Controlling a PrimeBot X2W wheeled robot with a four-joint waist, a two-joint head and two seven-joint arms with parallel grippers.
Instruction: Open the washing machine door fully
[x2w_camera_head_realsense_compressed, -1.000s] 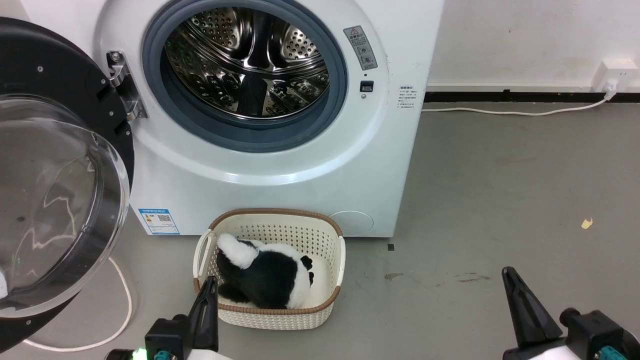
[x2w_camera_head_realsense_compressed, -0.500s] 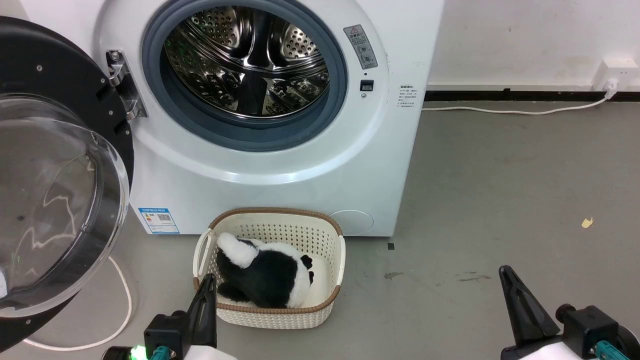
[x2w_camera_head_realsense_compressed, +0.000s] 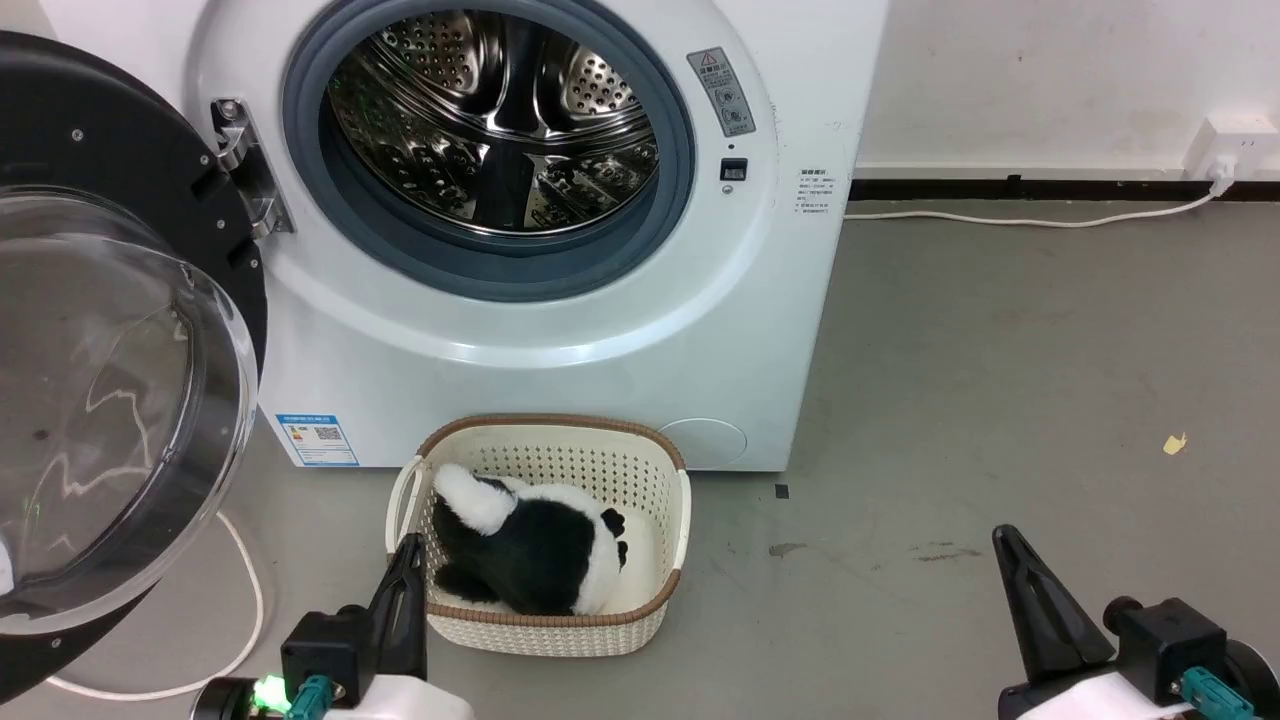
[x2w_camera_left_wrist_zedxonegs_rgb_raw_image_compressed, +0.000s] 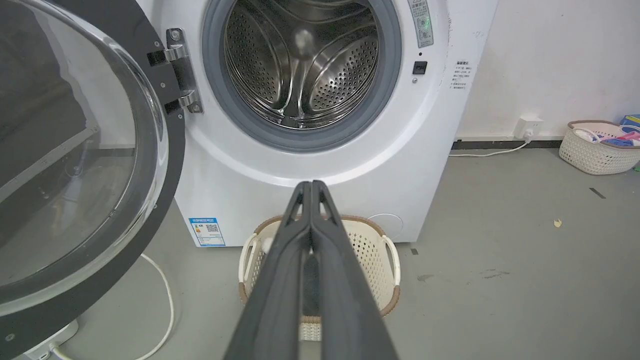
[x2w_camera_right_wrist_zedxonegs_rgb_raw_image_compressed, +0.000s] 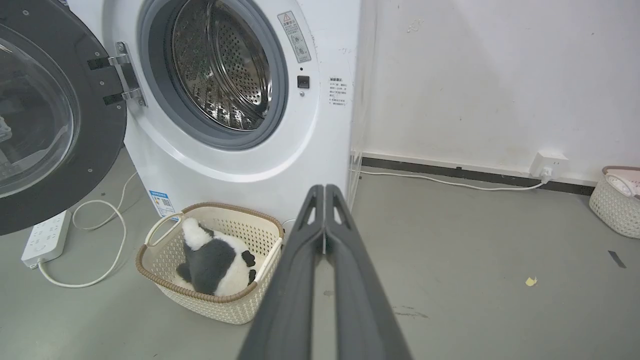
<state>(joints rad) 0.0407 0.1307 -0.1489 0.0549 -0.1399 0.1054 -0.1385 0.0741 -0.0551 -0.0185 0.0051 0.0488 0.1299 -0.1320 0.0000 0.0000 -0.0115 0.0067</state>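
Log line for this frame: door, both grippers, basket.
washing machine door: swung wide open, drum exposed | left gripper: shut, empty | right gripper: shut, empty | basket: before washing machine, plush panda inside

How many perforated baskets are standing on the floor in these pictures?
2. One cream basket, holding a black-and-white plush toy, stands in front of the washing machine; the second basket stands by the wall, beyond the socket. More may be out of frame.
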